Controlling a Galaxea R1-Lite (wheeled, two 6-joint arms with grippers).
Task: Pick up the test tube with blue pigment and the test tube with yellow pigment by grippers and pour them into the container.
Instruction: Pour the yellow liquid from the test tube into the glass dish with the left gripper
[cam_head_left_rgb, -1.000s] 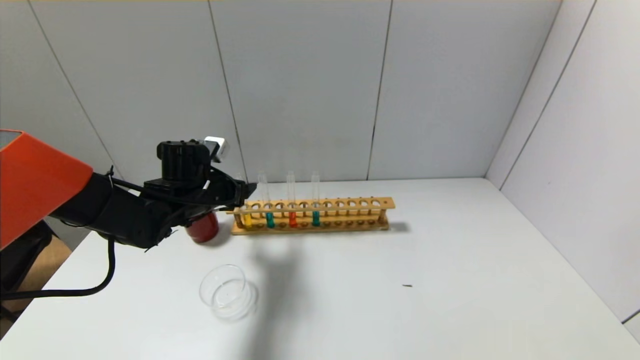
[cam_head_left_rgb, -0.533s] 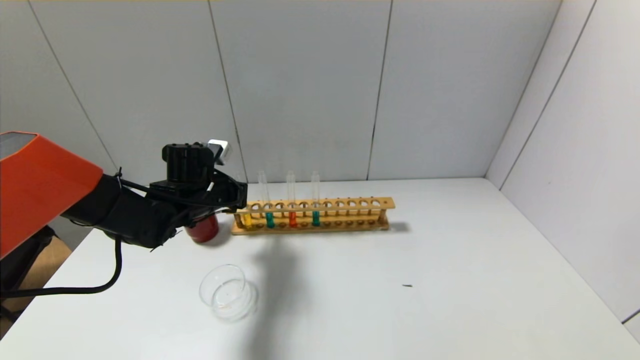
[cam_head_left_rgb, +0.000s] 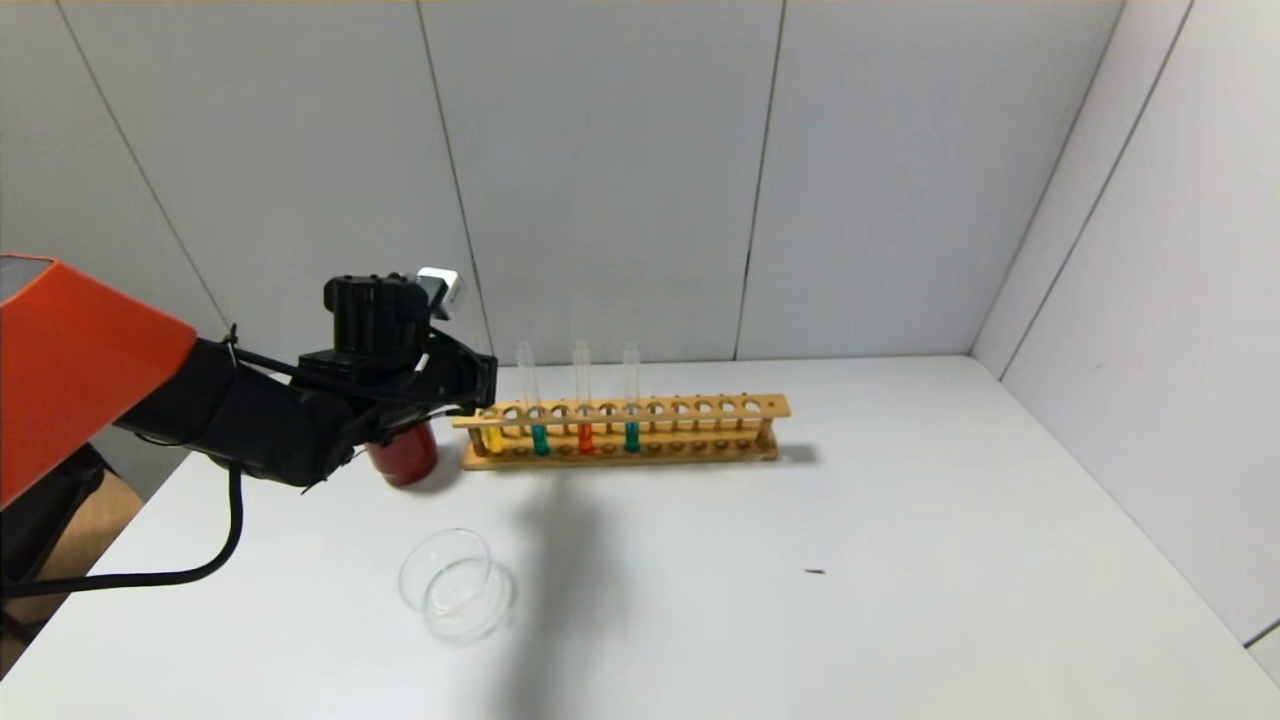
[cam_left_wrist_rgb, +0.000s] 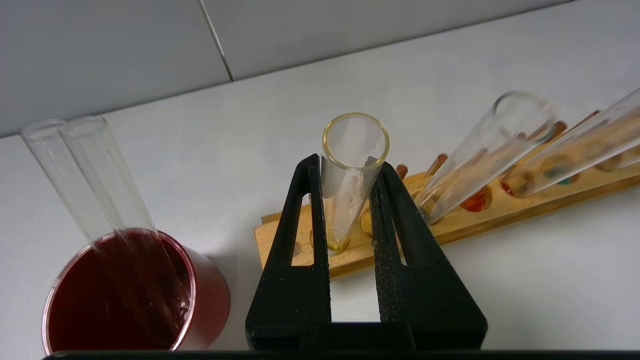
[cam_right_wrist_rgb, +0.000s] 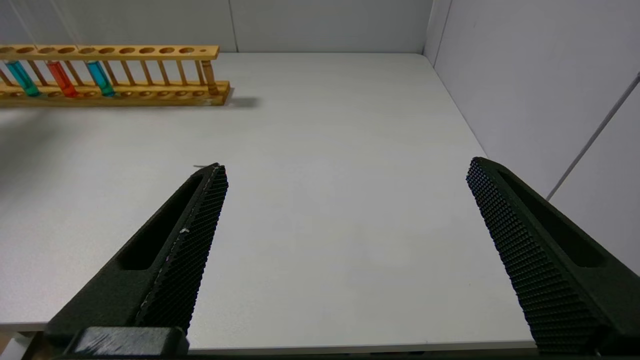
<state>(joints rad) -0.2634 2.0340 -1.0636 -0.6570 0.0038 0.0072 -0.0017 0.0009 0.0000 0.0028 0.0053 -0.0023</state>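
The test tube with yellow pigment (cam_head_left_rgb: 493, 438) stands in the leftmost hole of the wooden rack (cam_head_left_rgb: 765, 405). My left gripper (cam_head_left_rgb: 487, 385) is shut on its upper part. In the left wrist view the black fingers (cam_left_wrist_rgb: 300, 210) press both sides of the clear tube (cam_left_wrist_rgb: 345, 200), just below its rim. A test tube with blue pigment (cam_head_left_rgb: 540, 438) stands two holes to the right, and a second one (cam_head_left_rgb: 631, 435) stands farther along. The container (cam_head_left_rgb: 455, 585), a low clear glass dish, sits on the table in front of the rack's left end. My right gripper (cam_right_wrist_rgb: 346, 165) hangs open over bare table.
An orange-liquid tube (cam_head_left_rgb: 585, 437) stands between the two blue ones. A dark red cup (cam_head_left_rgb: 405, 455) sits just left of the rack, under my left arm, with two clear glass tubes (cam_left_wrist_rgb: 95, 170) leaning in it. Grey walls close the back and right.
My left gripper's fingers have closed on the yellow tube, and the wrist has stayed at about the same height. The rack, the other tubes and the dish have not moved.
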